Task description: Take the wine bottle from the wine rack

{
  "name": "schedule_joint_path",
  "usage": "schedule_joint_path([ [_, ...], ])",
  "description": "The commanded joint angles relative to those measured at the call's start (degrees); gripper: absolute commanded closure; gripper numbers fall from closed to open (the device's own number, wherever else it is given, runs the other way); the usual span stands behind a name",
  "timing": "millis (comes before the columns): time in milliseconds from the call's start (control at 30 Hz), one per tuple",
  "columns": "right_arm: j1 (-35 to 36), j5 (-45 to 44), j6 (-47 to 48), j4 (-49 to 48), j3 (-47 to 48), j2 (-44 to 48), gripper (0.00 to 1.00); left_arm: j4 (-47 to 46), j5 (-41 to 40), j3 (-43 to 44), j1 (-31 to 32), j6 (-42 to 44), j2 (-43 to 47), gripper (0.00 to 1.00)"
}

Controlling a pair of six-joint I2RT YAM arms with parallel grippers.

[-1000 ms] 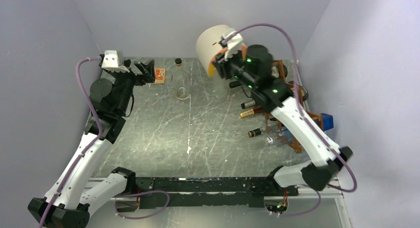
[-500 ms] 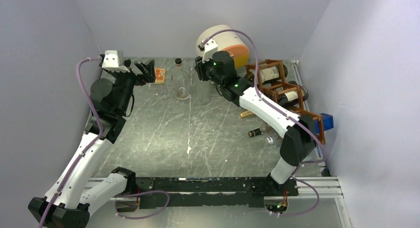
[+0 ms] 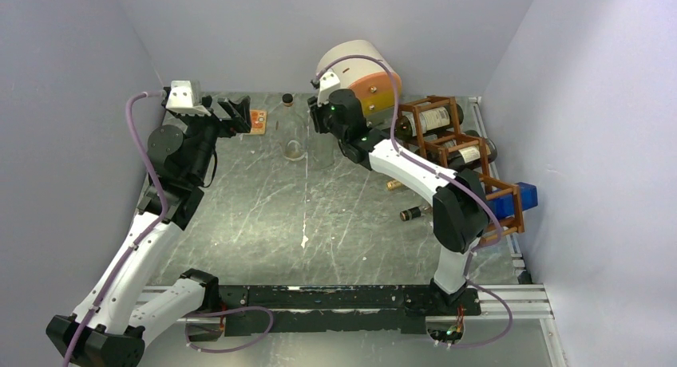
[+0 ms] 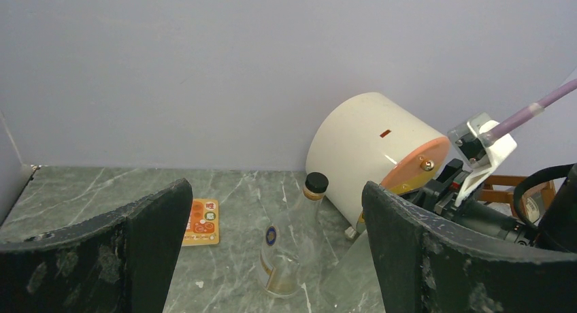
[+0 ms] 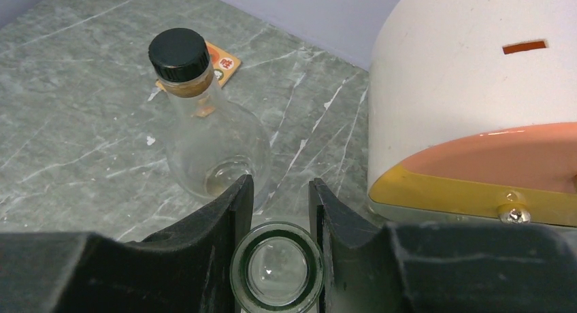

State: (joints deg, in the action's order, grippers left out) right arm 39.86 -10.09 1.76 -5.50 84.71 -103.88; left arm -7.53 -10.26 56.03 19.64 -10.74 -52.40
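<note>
The reddish-brown wine rack [image 3: 447, 136] stands at the back right with two dark bottles [image 3: 435, 118] lying in its cells. My right gripper [image 3: 323, 121] is left of the rack, near the back centre, shut on the neck of a clear glass wine bottle [image 3: 322, 147]. In the right wrist view the gripper [image 5: 279, 190] has the bottle's open mouth [image 5: 277, 269] between its fingers. My left gripper [image 3: 235, 116] is open and empty at the back left; in its own view [image 4: 275, 189] it faces a flask.
A clear flask with a black cap [image 3: 293, 136] stands just left of the held bottle. A white drum with an orange face [image 3: 359, 72] is behind. An orange card [image 3: 257, 121] lies at the back left. Two bottles [image 3: 409, 214] lie before the rack, with a blue box [image 3: 515, 199] to its right.
My right arm has swung left and down from above the rack to the back centre, beside the flask. The left arm has not moved.
</note>
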Motion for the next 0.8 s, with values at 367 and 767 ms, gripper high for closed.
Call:
schedule_joint_path([
  [367, 0.1, -2.3, 1.7, -8.3, 2.7, -2.4, 1.00, -1.9, 0.0, -0.2, 0.4, 0.2, 0.1, 0.02],
  [767, 0.1, -1.6, 1.1, -3.4, 2.2, 0.9, 0.19, -2.1, 1.0, -0.4, 0.4, -0.4, -0.7, 0.02],
])
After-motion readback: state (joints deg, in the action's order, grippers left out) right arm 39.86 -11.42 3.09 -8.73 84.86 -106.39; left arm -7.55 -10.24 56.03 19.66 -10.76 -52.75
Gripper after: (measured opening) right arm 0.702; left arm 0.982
